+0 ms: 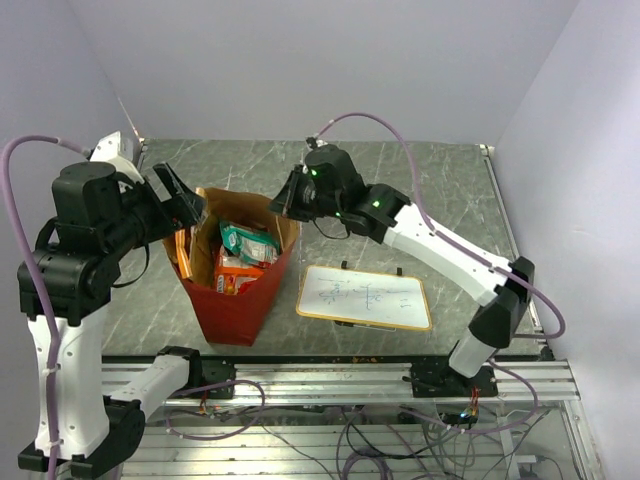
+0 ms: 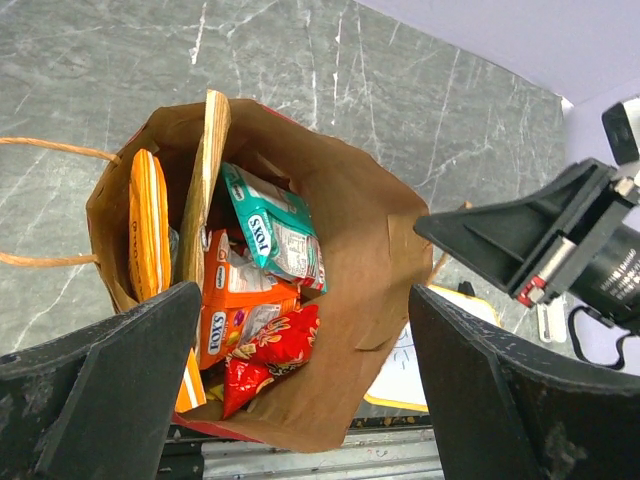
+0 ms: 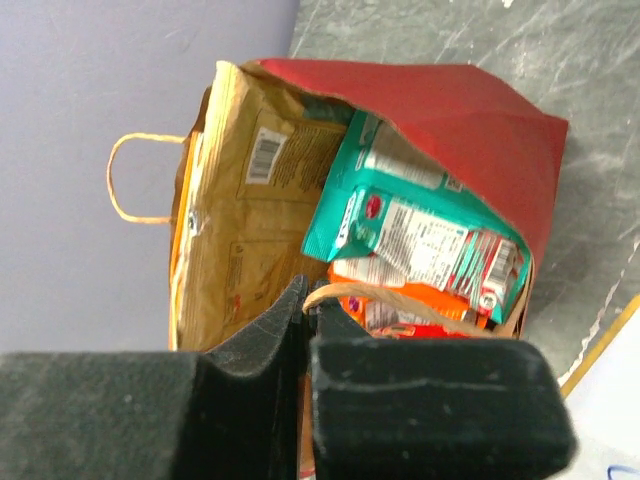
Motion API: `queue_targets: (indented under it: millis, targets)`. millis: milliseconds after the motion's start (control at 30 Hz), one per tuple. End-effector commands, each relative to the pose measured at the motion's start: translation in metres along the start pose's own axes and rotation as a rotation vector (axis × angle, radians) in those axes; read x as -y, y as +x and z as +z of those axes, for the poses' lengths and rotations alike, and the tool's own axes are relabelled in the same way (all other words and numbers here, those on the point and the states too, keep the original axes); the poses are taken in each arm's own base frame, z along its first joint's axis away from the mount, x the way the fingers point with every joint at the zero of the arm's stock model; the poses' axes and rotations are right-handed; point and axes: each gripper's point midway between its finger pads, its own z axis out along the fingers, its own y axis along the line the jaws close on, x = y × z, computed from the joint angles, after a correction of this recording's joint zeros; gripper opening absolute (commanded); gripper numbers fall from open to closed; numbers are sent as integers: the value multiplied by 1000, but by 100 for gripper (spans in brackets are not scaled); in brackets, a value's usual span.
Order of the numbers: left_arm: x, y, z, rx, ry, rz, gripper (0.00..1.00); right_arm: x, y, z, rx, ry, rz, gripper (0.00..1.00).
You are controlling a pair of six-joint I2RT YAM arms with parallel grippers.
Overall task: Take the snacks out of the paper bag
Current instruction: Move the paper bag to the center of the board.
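Note:
The red paper bag (image 1: pixel 235 300) stands open near the table's front, with its brown inside (image 2: pixel 360 250) showing. Inside it are a teal packet (image 2: pixel 272 225), an orange packet (image 2: pixel 235 300), a red packet (image 2: pixel 272 350) and a large orange-tan chip bag (image 3: pixel 250 220) upright along one wall. My left gripper (image 1: pixel 185 210) is open and empty above the bag's left rim, and its fingers (image 2: pixel 120 380) straddle the opening. My right gripper (image 1: pixel 287 198) is at the bag's right rim. It is shut (image 3: pixel 312 305) on the bag's thin string handle (image 3: pixel 420 300).
A tan-framed whiteboard (image 1: pixel 365 297) lies flat to the right of the bag, and its corner shows in the left wrist view (image 2: pixel 425 370). The bag's other string handle (image 2: pixel 45 205) hangs outward on the left. The metal rail (image 1: pixel 330 380) runs along the table's front edge.

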Motion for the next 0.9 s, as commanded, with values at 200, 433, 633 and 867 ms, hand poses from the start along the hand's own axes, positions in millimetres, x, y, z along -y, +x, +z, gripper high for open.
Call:
queue_targets:
  millis: [200, 433, 633, 867]
  targets:
    - [-1, 0, 23, -30, -27, -22, 95, 4, -55, 33, 28, -50, -51, 0]
    - [-15, 9, 31, -65, -108, -58, 95, 43, -79, 20, 69, 7, -35, 0]
    - [-54, 19, 18, -65, -329, -99, 94, 59, -84, 4, 85, 33, -67, 0]
    - [-104, 37, -17, -10, -582, -153, 85, 61, -76, -2, 60, 22, -94, 0]
